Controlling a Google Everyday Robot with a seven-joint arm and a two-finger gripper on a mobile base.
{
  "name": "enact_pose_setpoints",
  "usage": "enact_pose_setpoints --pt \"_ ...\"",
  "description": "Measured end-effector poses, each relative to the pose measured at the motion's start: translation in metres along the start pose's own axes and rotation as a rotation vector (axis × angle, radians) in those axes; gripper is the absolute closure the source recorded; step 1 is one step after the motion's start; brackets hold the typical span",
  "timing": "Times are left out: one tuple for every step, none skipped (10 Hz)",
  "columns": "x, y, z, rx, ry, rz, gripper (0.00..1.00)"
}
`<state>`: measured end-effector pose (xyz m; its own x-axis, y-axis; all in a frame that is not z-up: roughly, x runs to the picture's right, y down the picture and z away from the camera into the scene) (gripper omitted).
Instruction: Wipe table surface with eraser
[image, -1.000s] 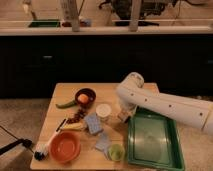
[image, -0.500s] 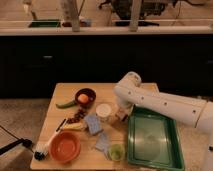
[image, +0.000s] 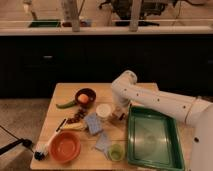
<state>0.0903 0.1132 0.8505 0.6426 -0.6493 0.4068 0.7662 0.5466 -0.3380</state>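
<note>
Eraser (image: 93, 123) flat on table (image: 65, 92), long axis front-to-back, claw (image: 118, 116) beside.

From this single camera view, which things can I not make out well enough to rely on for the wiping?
- The gripper: it sits low over the table beside the white cup, but the fingers are too blurred to make out well.
- The eraser: the blue-grey block could be it, but the view is too blurred to tell.
- The dark bowl: its orange content is too small to identify.
- The green tray: the arm covers its far edge.
</note>
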Motion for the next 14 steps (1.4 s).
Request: enact_pose_setpoints --pt "0.002 -0.002 0.001 0.000 0.000 0.001 1.00" --pt "0.007 -0.003 0.002 -0.001 0.002 0.005 1.00" --pt "0.013 -0.005 0.002 -0.002 0.006 0.011 1.00" --pt "0.019 -0.008 0.002 0.001 0.009 0.015 1.00" --pt "0.024 -0.011 0.003 0.004 0.011 0.020 1.00" --pt "0.031 -0.013 0.005 0.014 0.013 0.037 1.00" --pt "0.036 -0.010 0.009 0.019 0.014 0.052 1.00" --pt "0.041 -0.009 0.012 0.027 0.014 0.072 1.00" --pt "0.046 -0.010 0.017 0.040 0.012 0.090 1.00" --pt "0.050 -0.013 0.022 0.053 0.006 0.105 1.00" --pt "0.052 -0.015 0.028 0.061 -0.007 0.120 1.00" --pt "0.056 -0.016 0.036 0.070 -0.022 0.132 1.00" --pt "0.058 -0.018 0.041 0.073 -0.032 0.135 1.00" --pt "0.057 -0.022 0.046 0.077 -0.048 0.141 1.00"
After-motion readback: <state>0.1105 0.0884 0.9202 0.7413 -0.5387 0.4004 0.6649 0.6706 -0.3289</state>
